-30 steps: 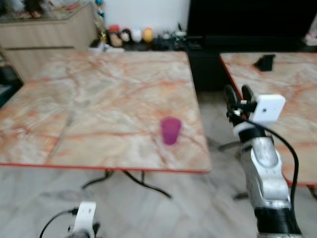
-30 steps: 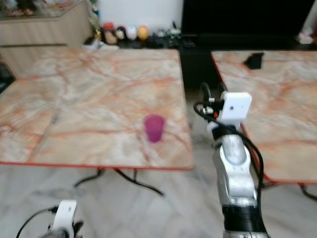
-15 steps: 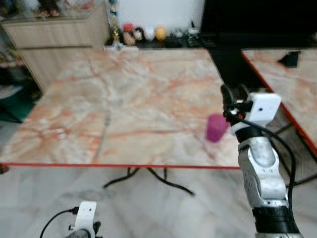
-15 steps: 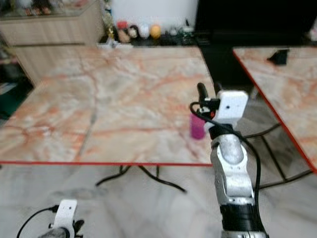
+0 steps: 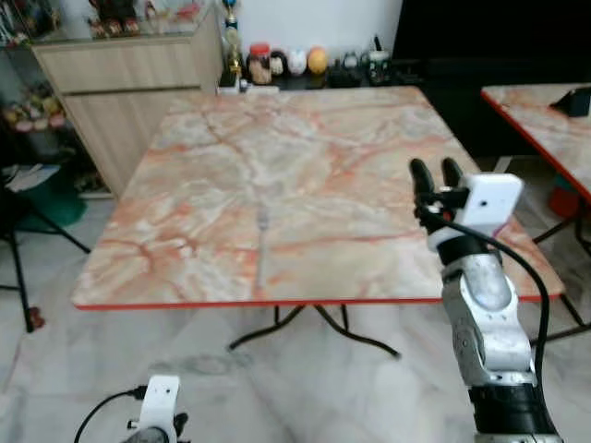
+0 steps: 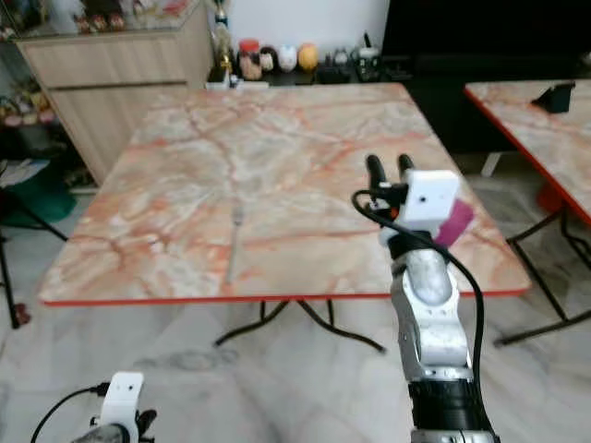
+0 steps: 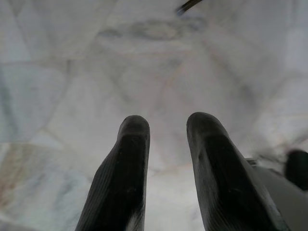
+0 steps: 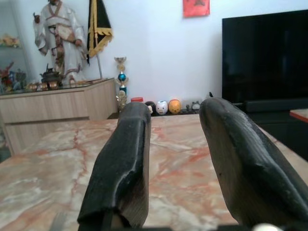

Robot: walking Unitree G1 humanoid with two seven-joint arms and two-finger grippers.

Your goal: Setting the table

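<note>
Right eye view hides most of the pink cup (image 6: 457, 221) behind the white camera block on the right arm, so just a magenta sliver of it shows at the block's right side, standing on the marble table (image 6: 277, 166) near its front right corner; its rim and base cannot be made out. From the left eye view the cup is almost fully covered by that same block. The right gripper (image 6: 389, 169) is raised over the near right part of the table, its two black fingers (image 8: 126, 159) pointing up and away, spread apart with nothing between them and touching nothing; the right wrist view looks between them across the marble top toward a wooden sideboard (image 8: 57, 115), a dark television (image 8: 264, 57) and a row of small figurines against the far wall. A fork (image 6: 235, 221) lies on the table left of the arm, well apart from the cup, its shape thin and faint against the orange veining. The left gripper (image 7: 166, 130) hangs low over the pale tiled floor (image 7: 72, 72), its fingers parted and empty. A second marble table (image 6: 536, 129) is cut off at the right edge.
</note>
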